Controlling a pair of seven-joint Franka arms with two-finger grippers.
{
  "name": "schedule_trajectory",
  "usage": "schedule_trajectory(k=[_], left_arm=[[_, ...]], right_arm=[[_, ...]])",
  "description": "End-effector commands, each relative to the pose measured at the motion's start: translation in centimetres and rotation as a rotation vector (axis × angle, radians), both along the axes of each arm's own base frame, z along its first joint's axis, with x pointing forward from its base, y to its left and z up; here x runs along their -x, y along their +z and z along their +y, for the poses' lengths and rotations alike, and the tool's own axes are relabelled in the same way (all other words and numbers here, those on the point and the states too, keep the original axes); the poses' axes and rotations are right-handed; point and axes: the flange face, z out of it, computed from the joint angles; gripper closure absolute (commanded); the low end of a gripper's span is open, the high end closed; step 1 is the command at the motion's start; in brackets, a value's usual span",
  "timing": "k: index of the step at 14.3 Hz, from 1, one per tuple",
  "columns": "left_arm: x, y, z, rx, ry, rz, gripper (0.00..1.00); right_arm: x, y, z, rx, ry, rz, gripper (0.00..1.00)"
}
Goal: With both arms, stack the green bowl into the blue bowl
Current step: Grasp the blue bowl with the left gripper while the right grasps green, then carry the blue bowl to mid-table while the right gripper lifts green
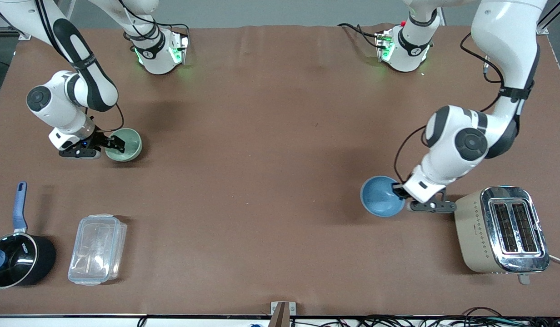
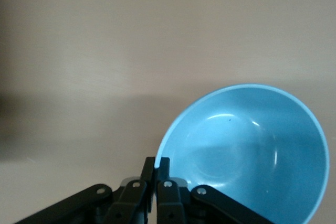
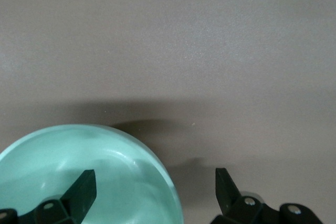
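The green bowl [image 1: 125, 145] sits on the brown table [image 1: 262, 159] toward the right arm's end. My right gripper [image 1: 117, 144] is open across its rim. In the right wrist view [image 3: 155, 183] one finger is inside the green bowl [image 3: 105, 177] and the other outside it, with neither touching the rim. The blue bowl [image 1: 381, 196] is toward the left arm's end, beside the toaster. My left gripper [image 1: 400, 192] is shut on its rim. The left wrist view shows the gripper [image 2: 156, 163] pinching the edge of the blue bowl [image 2: 247, 150], which looks slightly tilted.
A beige and chrome toaster [image 1: 500, 229] stands just past the left gripper, near the table's front edge. A black pot with a blue handle [image 1: 16, 254] and a clear lidded container [image 1: 97, 249] stand at the right arm's end, nearer the front camera than the green bowl.
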Motion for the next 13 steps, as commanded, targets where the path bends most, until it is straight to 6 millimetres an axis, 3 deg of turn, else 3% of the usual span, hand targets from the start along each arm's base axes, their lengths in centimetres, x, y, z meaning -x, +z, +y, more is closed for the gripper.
schedule_trajectory(k=[1, 2, 4, 6, 9, 11, 13], left_arm=[[2.3, 1.5, -8.8, 0.035, 0.054, 0.019, 1.00], [3.5, 1.7, -12.4, 0.046, 0.042, 0.020, 1.00], [5.6, 1.4, -17.6, 0.064, 0.084, 0.035, 1.00], [7.5, 0.3, -22.5, 0.084, 0.114, 0.062, 1.00], [10.3, -1.4, -26.9, 0.088, 0.151, 0.098, 1.00], [12.3, -2.7, -29.2, 0.090, 0.178, 0.118, 1.00], [13.0, -3.8, -30.4, 0.115, 0.198, 0.116, 1.00]], right_arm=[[0.7, 0.6, 0.1, 0.001, 0.008, -0.013, 0.15], [0.7, 0.6, 0.1, 0.001, 0.007, -0.013, 0.27], [0.6, 0.7, 0.2, 0.001, 0.008, -0.014, 0.59], [0.7, 0.6, 0.2, 0.000, 0.011, -0.010, 0.80], [0.5, 0.9, 0.2, 0.002, 0.031, -0.014, 0.96], [0.1, 1.4, -0.1, 0.004, 0.068, -0.015, 0.98], [-0.6, 2.6, -0.2, -0.004, 0.066, 0.013, 0.99]])
